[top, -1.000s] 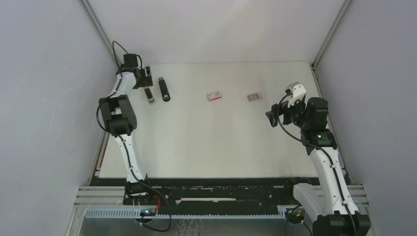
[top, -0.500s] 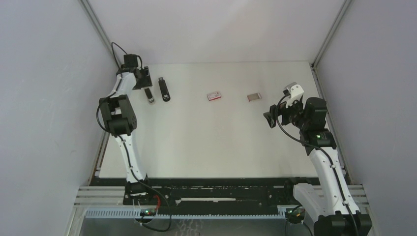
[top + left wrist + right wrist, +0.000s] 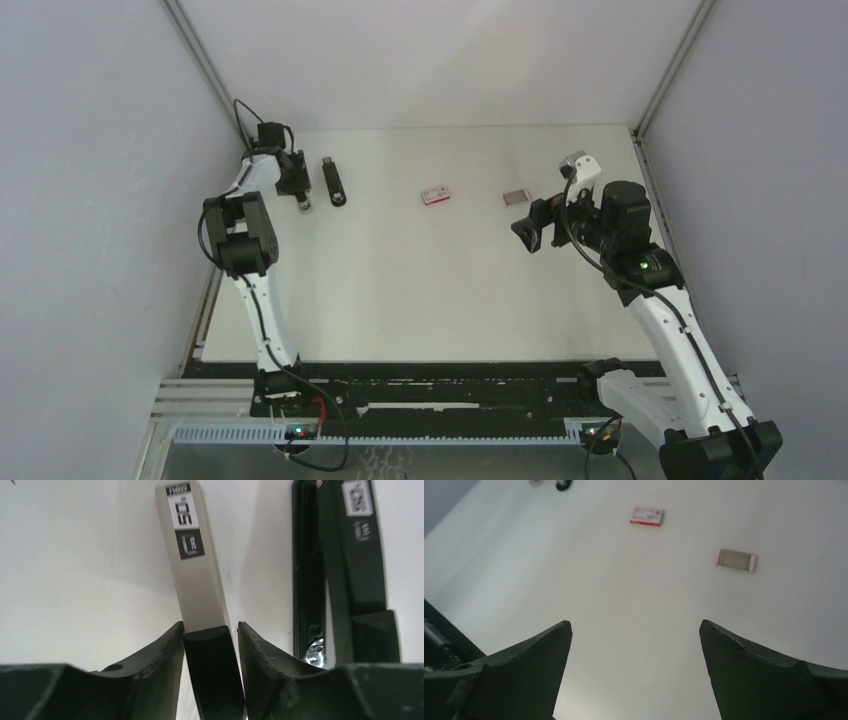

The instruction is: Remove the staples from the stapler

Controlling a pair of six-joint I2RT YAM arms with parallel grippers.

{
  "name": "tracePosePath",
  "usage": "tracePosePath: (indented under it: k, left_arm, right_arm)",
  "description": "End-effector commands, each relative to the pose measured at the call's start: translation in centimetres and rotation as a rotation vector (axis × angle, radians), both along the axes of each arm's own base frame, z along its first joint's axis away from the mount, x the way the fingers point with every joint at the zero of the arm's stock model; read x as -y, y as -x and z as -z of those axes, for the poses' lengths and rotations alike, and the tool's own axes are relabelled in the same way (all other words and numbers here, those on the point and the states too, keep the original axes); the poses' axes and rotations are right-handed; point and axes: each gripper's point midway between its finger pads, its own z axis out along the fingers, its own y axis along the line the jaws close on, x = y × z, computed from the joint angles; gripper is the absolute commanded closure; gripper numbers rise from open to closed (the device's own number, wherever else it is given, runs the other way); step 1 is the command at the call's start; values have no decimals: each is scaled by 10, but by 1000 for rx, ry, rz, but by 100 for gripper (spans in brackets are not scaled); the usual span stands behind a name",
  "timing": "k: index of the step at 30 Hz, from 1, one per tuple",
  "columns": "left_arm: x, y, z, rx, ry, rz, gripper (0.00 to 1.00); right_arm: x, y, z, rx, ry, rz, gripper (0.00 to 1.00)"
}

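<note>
Moved toward the front and lower since a second ago, the left claw point(image 3: 209, 629) now straddles the black end of a silver bar point(image 3: 192, 565), jaws narrowed. I cannot tell whether they pinch it. The black stapler point(image 3: 333, 182) lies just right of the bar, at the upper left of the desk point(image 3: 420, 300); staples cannot be made out. The right claw point(image 3: 529, 228), shifted left, hangs released near a red-white box point(image 3: 435, 195) and a grey tray point(image 3: 515, 196).

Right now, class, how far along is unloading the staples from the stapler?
Done: nothing; no loose staples show. In hand: the left gripper brackets the silver bar at its black end. Left: opening the stapler and removing the staples. The right gripper hangs open, moving left.
</note>
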Motion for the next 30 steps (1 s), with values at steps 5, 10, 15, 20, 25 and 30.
tracePosePath:
  k: [5, 10, 15, 20, 25, 30]
  left_arm:
    - [4, 19, -28, 42, 4, 9, 60]
    - [12, 34, -32, 41, 29, 31, 63]
    - [20, 50, -39, 56, 40, 80, 66]
    - [28, 69, -37, 40, 47, 132, 67]
    - [31, 88, -38, 48, 31, 170, 66]
    - [39, 104, -40, 62, 53, 195, 65]
  right_arm:
    - [-30, 20, -56, -32, -97, 3, 0]
    - [-42, 28, -68, -57, -144, -24, 0]
    - [-51, 36, -76, -80, -186, -56, 0]
    - [-60, 43, -84, -120, -242, -86, 0]
    - [-64, 50, -96, -131, -277, -116, 0]
    - [-64, 47, -92, -140, -277, -102, 0]
